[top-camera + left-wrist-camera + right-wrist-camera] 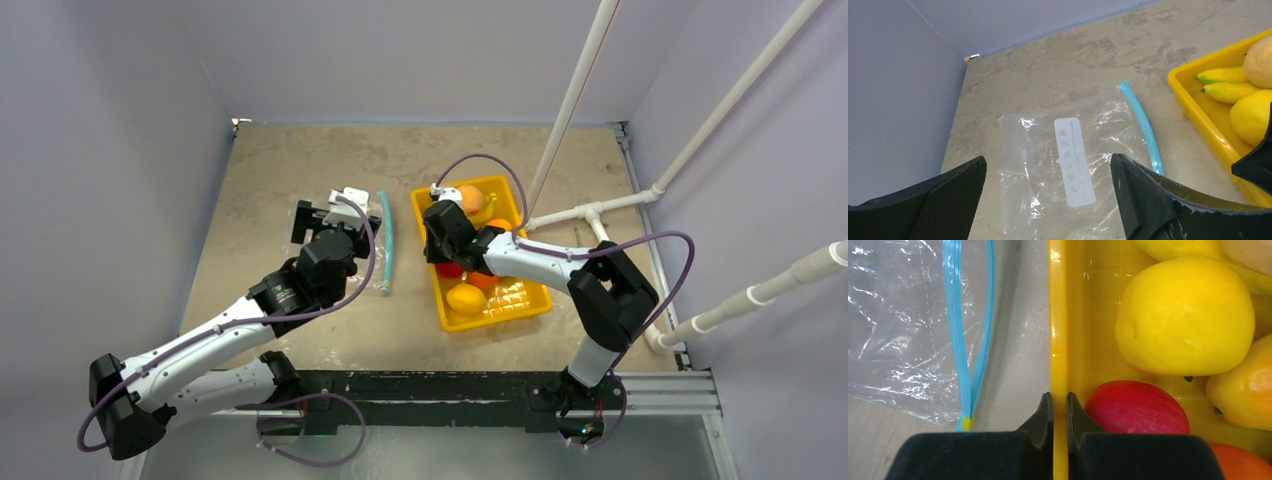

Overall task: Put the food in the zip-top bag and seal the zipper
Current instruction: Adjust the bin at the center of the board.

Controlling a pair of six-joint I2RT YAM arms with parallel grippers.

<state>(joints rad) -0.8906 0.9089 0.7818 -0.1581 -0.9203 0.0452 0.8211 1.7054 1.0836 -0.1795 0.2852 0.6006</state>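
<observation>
Bag check: clear floppy zip-top plastic bag (1020,165) lying flat-ish and crinkly on the tan mottled tabletop (1088,55), white printed label (1074,162) facing up. Runs its thin teal-blue zipper strip (1143,125) along the side nearest the yellow rectangular plastic tray (1058,315), close beside it but not touching. Looks parted too, two blue lines meeting at a small yellow end tab (964,423).

Left claw (1048,165): hangs over the bag, jaws spread wide, gripping nothing.

Right claw (1059,397): pinches tight on the tray's bag-side rim, one finger outside the wall, one inside.

Small glossy toy fruits (467,298): all sitting in the tray. Nearest the right claw, a red one (1138,407) just inside the wall, then a big round yellow one (1185,315) and an orange one (1243,465). Yellow-green bananas (1223,75) up at the far end.
</observation>
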